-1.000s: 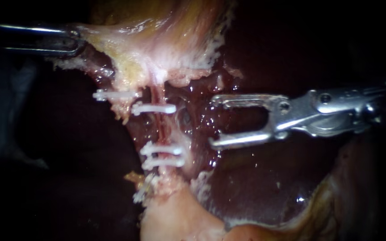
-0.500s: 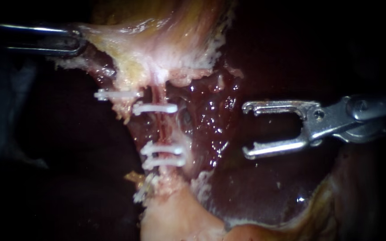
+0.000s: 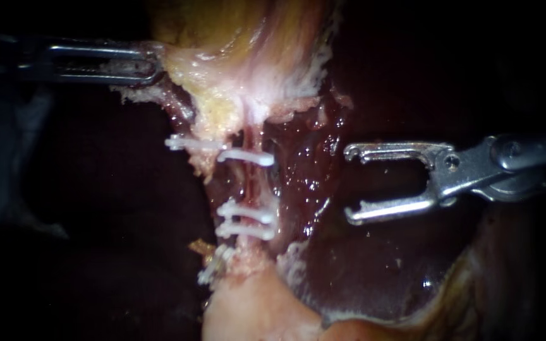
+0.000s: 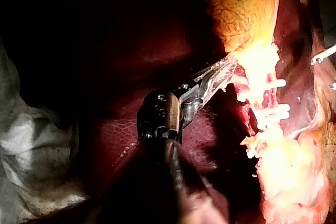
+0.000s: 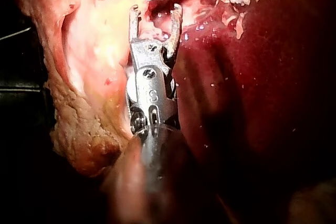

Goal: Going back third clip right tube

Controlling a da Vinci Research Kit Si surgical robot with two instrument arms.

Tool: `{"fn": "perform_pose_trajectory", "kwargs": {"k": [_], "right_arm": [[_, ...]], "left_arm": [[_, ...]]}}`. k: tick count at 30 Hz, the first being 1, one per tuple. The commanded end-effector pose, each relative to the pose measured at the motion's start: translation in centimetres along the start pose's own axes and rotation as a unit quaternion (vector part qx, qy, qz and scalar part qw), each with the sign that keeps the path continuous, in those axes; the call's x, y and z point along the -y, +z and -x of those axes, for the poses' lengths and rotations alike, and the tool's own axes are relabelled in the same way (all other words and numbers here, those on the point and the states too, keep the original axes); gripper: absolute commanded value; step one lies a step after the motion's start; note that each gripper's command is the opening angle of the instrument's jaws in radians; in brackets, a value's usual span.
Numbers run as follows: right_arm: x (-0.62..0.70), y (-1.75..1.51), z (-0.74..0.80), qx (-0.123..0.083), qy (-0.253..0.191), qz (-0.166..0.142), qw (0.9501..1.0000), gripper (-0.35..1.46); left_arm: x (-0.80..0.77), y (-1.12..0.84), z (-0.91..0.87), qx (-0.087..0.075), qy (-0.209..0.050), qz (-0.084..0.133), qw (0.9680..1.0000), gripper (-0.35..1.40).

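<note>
Endoscope view: right pincer (image 3: 347, 184), spread and empty, has withdrawn clear of the right tube (image 3: 252, 184), whose three clips (image 3: 245, 213) sit in place; left pincer (image 3: 153, 63), pinching the gallbladder (image 3: 248, 57), has drawn the tube toward it, so the retreat looks nearly complete.

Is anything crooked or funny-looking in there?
One thing: the lowest white clip sits slanted at the bottom of the row, while the clips above it lie nearly level across the tube. Whether it grips anything cannot be told. The right instrument's open jaws hold nothing.
</note>
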Motion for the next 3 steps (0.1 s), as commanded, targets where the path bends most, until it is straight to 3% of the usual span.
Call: {"fn": "perform_pose_trajectory", "kwargs": {"k": [1,3], "right_arm": [[0.0,0.0,0.0,0.0,0.0,0.0,1.0,0.5],[0.0,0.0,0.0,0.0,0.0,0.0,1.0,0.5]], "left_arm": [[0.0,-0.01,0.0,0.0,0.0,0.0,1.0,-0.35],[0.0,-0.02,0.0,0.001,0.0,0.0,1.0,-0.35]]}}
